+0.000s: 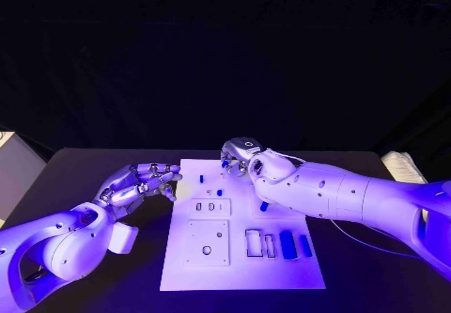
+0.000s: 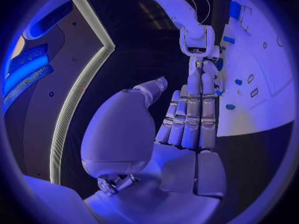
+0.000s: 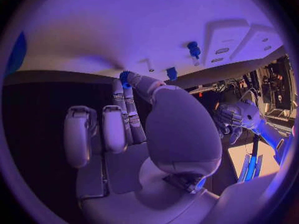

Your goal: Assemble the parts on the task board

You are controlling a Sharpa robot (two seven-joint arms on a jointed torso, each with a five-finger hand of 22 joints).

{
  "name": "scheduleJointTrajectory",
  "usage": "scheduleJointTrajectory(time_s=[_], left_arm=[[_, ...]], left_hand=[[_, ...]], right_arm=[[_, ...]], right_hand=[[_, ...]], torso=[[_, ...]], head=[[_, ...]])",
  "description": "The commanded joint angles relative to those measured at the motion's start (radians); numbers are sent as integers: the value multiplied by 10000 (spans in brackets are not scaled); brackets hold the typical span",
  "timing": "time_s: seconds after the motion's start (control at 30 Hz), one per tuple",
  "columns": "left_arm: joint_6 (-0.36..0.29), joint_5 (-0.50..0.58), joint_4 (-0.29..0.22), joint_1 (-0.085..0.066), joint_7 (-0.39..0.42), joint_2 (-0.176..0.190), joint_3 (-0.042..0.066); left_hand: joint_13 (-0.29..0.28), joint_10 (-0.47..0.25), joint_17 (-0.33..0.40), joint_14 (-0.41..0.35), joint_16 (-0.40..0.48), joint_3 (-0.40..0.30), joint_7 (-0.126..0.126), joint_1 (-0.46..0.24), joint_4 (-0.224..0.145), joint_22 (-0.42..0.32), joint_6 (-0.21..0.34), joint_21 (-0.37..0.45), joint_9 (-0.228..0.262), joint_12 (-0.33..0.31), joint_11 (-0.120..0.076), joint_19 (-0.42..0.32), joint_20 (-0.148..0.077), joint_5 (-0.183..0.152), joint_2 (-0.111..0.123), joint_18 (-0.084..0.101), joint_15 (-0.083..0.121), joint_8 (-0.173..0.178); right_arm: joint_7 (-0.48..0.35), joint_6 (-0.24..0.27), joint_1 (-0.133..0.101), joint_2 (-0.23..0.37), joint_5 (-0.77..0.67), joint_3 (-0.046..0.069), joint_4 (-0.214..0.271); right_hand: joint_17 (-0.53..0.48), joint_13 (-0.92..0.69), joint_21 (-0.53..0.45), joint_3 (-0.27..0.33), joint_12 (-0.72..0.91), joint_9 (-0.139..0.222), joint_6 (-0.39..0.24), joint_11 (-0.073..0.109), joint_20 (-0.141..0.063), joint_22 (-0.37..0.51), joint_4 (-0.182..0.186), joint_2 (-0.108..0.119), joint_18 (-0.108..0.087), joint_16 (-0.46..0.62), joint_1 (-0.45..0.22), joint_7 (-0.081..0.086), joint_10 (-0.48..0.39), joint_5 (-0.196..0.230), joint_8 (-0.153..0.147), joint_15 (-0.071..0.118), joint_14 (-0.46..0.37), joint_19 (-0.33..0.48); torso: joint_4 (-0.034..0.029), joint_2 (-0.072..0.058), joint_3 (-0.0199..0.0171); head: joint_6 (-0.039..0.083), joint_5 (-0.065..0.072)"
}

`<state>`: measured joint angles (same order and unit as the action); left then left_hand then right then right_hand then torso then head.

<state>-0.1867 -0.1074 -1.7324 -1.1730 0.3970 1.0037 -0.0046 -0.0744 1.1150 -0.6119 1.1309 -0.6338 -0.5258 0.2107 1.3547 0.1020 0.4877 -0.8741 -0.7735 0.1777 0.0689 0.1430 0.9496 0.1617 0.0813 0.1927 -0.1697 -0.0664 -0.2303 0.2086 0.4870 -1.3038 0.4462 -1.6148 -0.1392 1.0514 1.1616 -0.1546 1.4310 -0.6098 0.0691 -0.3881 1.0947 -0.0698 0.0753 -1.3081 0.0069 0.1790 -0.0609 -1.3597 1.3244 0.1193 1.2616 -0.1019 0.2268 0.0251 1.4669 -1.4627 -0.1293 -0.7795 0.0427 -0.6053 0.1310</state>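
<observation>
Near the middle of the head view, our right robot hand (image 1: 242, 156) pinches a small blue part (image 3: 125, 77) over the white board (image 1: 240, 274), likely to fit it. Our left robot hand (image 1: 141, 184) waits beside, fingers curled, holding nothing.

You are looking at a black table (image 1: 85, 171) set before a dark, unlit backdrop (image 1: 225, 65) that spans the far side of the scene. Violet-blue light falls across the tabletop. At the table's far right edge you see a pale ribbed object (image 1: 402, 166); what it is cannot be told. In the left wrist view, a lit white strip (image 2: 87, 69) bends along a dark panel.
</observation>
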Motion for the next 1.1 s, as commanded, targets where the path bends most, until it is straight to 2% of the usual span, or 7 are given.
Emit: scheduleJointTrajectory(time_s=[0.03, 0.37, 0.5, 0.63, 0.77, 1.0, 1.1], left_arm=[[203, 26, -8, -28, 13, -18, 8], [204, 23, -4, -51, -5, 0, 8], [202, 22, -3, -61, -13, 8, 8], [196, 22, 15, -68, -19, 29, 8], [198, 22, 25, -70, -18, 52, 8], [202, 22, 22, -72, -17, 143, 8], [207, 22, 16, -72, -17, 181, 7]], left_hand=[[-16, -87, -10, -40, -69, -54, 22, -5, -25, 14, 63, -17, 8, 0, 8, -78, -20, -45, -50, -110, -1, 44], [-16, -87, -10, -40, -69, -54, 22, -5, -25, 14, 63, -17, 8, 0, 8, -78, -20, -45, -50, -110, -1, 44], [-16, -87, -10, -40, -69, -54, 22, -5, -25, 14, 63, -17, 8, 0, 8, -78, -20, -45, -50, -110, -1, 44], [-17, -93, -11, -54, -75, -52, 24, -9, -27, 27, 66, -36, 11, 1, 11, -92, -18, -48, -49, -110, -4, 48], [-17, -93, -11, -54, -75, -52, 24, -9, -27, 27, 66, -36, 11, 1, 11, -92, -18, -48, -49, -110, -4, 48], [-17, -93, -11, -54, -75, -52, 24, -9, -27, 27, 66, -36, 11, 1, 11, -92, -18, -48, -49, -110, -4, 48], [-17, -93, -11, -54, -75, -52, 24, -9, -27, 27, 66, -36, 11, 1, 11, -92, -18, -48, -49, -110, -4, 48]], right_arm=[[-50, -172, 47, -47, -46, -11, -55], [-155, -65, 62, -31, 68, -16, -103], [-266, 194, 59, 28, 178, -18, -83], [-343, 434, 49, 287, 273, -18, 214], [-353, 556, 34, 757, 322, -3, 794], [-120, 609, -127, 2132, 620, 125, 2181], [195, 490, -296, 2878, 1240, 187, 2740]], right_hand=[[-11, 19, 14, -11, 21, -92, -30, 166, -7, -597, -45, -66, 181, -30, -33, 8, 228, -36, 56, 13, 334, -283], [-242, 26, -233, -29, -89, -124, -390, 27, 80, -263, 26, 217, 106, 67, -273, 146, -138, 9, -131, -99, 263, -101], [-1407, 494, -2285, 403, -100, 8, -1300, -384, 375, 2408, 150, 755, -454, 751, -490, 449, -2149, -65, -718, -430, -92, 1129], [-2084, 882, -3245, 2655, 106, 116, -1566, -464, 459, 3346, 528, 247, -603, 1159, 451, 368, -2924, -131, -1092, -451, -214, 1286], [-2218, 886, -3408, 3337, 220, 166, -1503, -435, 442, 3458, 907, 192, -617, 1206, 821, 388, -2971, -179, -1174, -466, -214, 1232], [-2105, 821, -3353, 3637, 609, 215, -1368, -319, 365, 3300, 1348, 168, -582, 1096, 1129, 389, -2478, -251, -1238, -377, -149, 1065], [-1392, 454, -2303, 3437, 1389, 231, -1236, -69, 178, 1996, 1742, 314, -333, 636, 860, 265, -994, -328, -1265, -205, 64, 517]], torso=[[-20, -15, 18], [27, -24, 7], [28, -21, 11], [19, -24, 2], [30, -29, 3], [94, -34, -21], [167, -13, -39]], head=[[-22, 5], [-14, -11], [-9, -16], [3, -14], [23, -42], [81, -39], [115, 0]])
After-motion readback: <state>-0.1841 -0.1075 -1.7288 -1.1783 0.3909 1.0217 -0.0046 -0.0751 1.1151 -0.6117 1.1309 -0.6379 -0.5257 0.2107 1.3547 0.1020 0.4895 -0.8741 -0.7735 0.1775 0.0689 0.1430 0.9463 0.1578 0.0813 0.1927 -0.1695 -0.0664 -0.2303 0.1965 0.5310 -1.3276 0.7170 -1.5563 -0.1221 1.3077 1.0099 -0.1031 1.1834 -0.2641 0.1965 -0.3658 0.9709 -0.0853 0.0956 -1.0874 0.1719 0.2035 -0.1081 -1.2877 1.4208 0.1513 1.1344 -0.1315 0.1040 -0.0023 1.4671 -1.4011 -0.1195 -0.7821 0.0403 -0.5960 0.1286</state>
